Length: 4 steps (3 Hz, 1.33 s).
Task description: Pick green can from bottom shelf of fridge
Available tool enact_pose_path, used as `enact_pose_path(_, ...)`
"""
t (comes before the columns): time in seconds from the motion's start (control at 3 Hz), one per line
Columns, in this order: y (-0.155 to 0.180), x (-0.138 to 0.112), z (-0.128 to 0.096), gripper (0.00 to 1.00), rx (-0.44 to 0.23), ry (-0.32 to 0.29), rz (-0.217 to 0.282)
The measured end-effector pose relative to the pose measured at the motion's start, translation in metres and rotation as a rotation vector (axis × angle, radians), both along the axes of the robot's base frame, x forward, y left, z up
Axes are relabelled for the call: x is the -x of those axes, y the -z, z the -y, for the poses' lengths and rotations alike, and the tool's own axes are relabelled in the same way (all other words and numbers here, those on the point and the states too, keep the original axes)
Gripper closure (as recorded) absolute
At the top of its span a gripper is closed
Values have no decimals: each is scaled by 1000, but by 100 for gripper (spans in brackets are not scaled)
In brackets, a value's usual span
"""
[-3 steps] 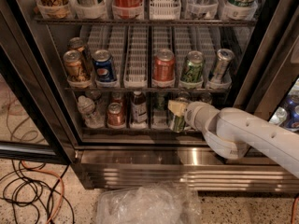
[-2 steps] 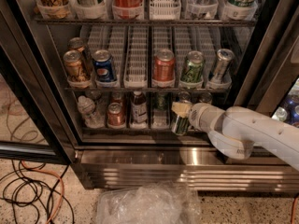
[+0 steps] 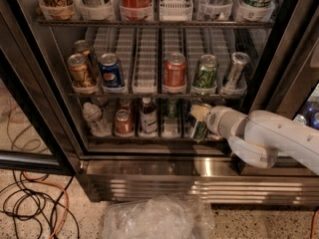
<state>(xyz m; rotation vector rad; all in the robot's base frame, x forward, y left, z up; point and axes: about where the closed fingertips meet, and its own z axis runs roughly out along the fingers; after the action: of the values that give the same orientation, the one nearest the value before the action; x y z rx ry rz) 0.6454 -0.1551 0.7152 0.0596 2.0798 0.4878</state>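
The fridge (image 3: 59, 108) stands open, and my arm reaches in from the right. My gripper (image 3: 199, 120) is at the right end of the bottom shelf (image 3: 149, 140). It is shut on the green can (image 3: 200, 130), a dark green can that leans a little under one pale finger (image 3: 198, 112). The other finger is hidden behind the can. The can is just above the shelf's front rail.
On the bottom shelf stand a clear bottle (image 3: 93, 118), a red can (image 3: 123, 123), a dark bottle (image 3: 148, 115) and another dark green item (image 3: 171, 114). The rack above holds a brighter green can (image 3: 205, 74), a blue can (image 3: 110, 70) and a red can (image 3: 175, 70). A plastic bag (image 3: 154, 218) and cables (image 3: 30, 203) lie on the floor.
My arm and gripper have drawn back to the right, and the green can has shifted right with them.
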Motion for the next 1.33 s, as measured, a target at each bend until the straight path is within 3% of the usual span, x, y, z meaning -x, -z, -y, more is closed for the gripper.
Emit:
enact_pose_path(0.33,9,6,-15,100,3,-61,-25)
enact_pose_path(0.67,31,33,-56,100,-29,-197,-113)
enact_pose_path(1.0,49,46,-84,100,-45,-348,-182)
enact_pose_path(1.33,40,53,-102,100,-99,-487,-188)
